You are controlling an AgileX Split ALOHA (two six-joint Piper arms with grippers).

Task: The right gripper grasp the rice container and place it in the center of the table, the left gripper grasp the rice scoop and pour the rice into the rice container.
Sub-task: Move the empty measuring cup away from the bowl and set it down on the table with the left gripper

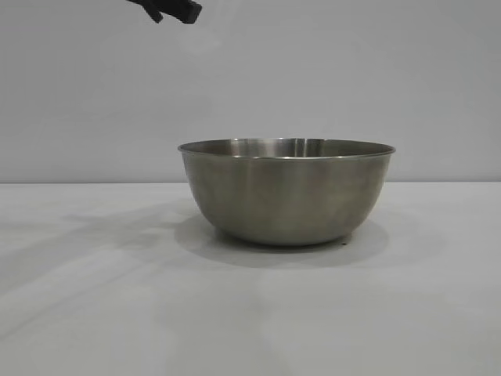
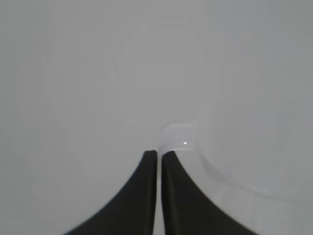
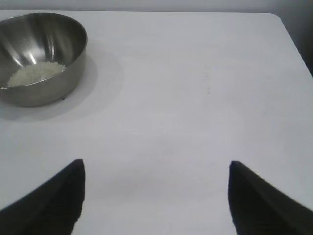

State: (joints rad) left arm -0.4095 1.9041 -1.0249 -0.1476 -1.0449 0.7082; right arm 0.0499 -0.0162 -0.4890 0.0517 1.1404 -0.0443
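The bowl stands upright on the white table. Only the right wrist view looks inside it, where rice lies heaped on the bottom. In that view the right gripper hovers over bare tabletop, fingers wide apart, bowl at its ten o'clock. The left gripper is pinched on the scoop's translucent handle, against a plain grey wall.
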